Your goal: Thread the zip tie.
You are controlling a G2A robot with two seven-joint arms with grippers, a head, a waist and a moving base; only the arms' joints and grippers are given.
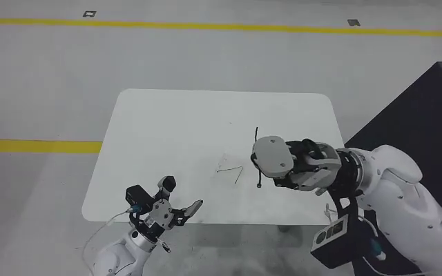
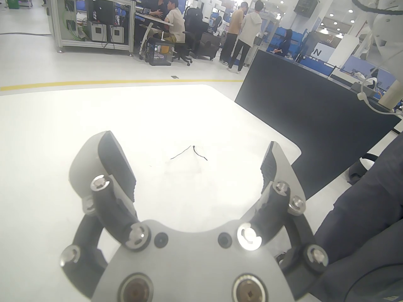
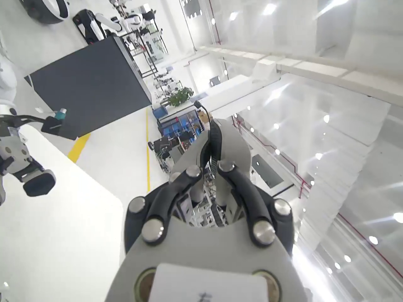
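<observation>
A black zip tie [image 1: 257, 141] stands across the jaws of my right gripper [image 1: 259, 164], which is shut on it above the table's middle right. In the right wrist view the zip tie's end [image 3: 200, 107] sticks out past the closed fingertips of that gripper [image 3: 215, 129]. A second thin, bent zip tie [image 1: 231, 168] lies flat on the white table [image 1: 173, 131], a little to the left of the held one. My left gripper [image 1: 181, 195] hovers open at the table's front left edge. In its own view the left gripper [image 2: 189, 144] points toward the bent tie [image 2: 189, 153].
A dark panel [image 1: 414, 110] stands off the table's right side. The table's rounded front edge [image 1: 207, 222] lies right under the left gripper. Yellow floor lines [image 1: 207, 26] run behind and to the left.
</observation>
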